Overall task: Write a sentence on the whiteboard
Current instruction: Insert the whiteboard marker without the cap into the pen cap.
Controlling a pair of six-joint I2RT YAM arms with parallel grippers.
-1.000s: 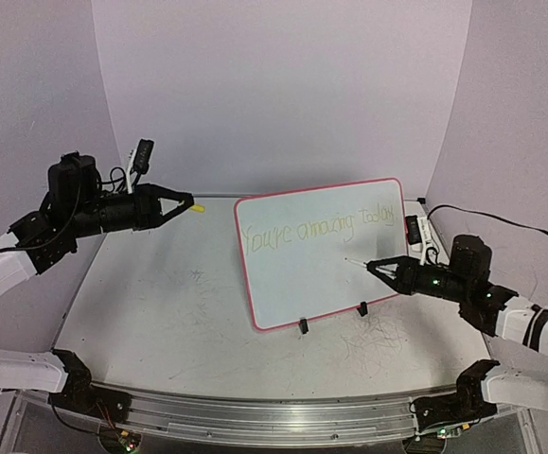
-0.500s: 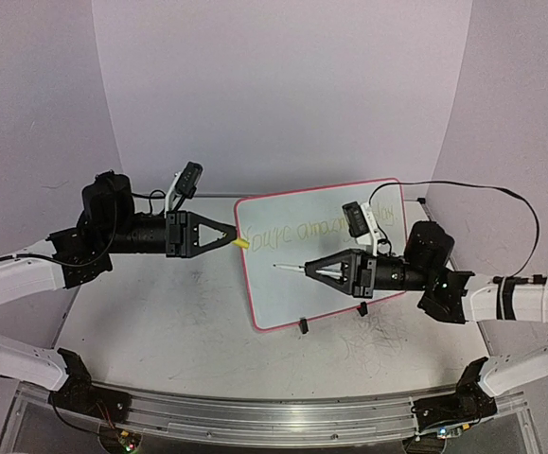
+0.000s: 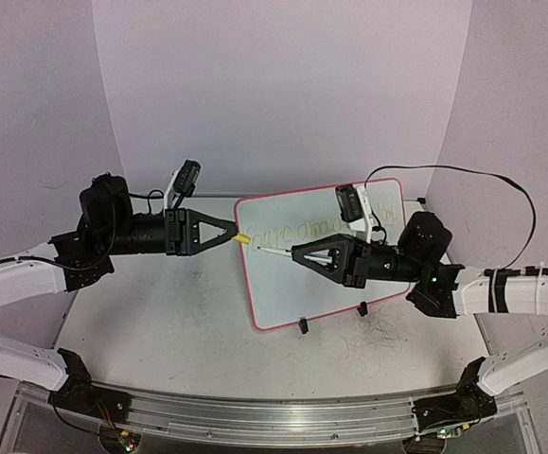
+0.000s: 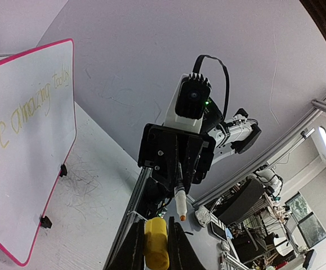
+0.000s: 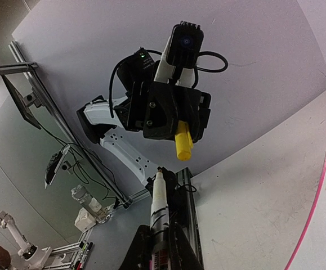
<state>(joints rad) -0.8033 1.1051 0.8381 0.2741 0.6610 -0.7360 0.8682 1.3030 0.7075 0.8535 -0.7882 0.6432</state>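
Pinching a stubby yellow cap [image 4: 156,242], left fingers [image 4: 135,253] are nearly closed; right fingers [image 5: 142,253] are clamping a slim white marker [image 5: 160,208].

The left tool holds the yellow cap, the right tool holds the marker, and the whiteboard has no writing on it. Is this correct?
Not quite. The whiteboard is not blank: a yellow sentence runs across it, clear in the left wrist view. The left tool does hold the yellow cap, and the right tool the marker.
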